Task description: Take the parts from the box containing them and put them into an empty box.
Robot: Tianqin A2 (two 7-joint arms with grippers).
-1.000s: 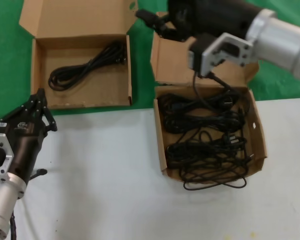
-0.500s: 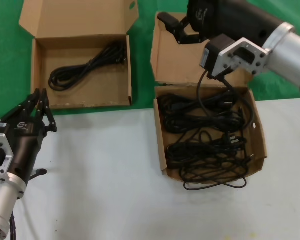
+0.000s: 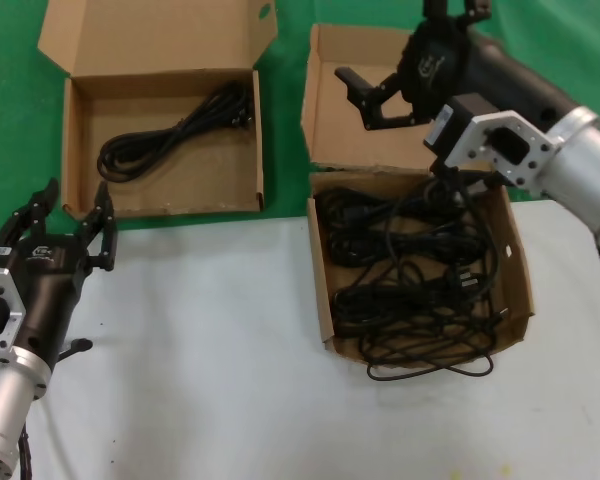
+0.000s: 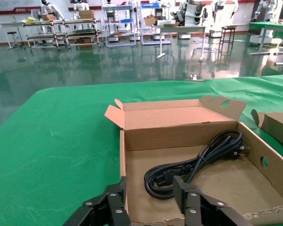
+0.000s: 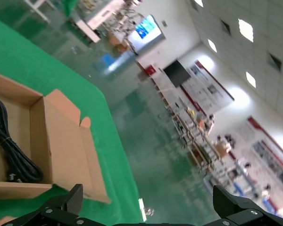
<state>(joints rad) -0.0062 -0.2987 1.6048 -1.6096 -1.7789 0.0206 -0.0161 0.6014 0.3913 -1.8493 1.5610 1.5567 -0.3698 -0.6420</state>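
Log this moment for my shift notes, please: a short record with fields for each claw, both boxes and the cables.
left claw: open, empty, over the white table by the wide box's front
right claw: open, empty, above the squarish box's lid
wide box: holds one coiled cable
squarish box: holds a tangled pile of cables, one loop hanging over its front edge

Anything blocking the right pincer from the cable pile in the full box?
Nothing visible. The right pincer, open, hangs in front of the raised lid of the box containing them; the parts lie uncovered in the open box below it. The left pincer waits, open, by the other box.
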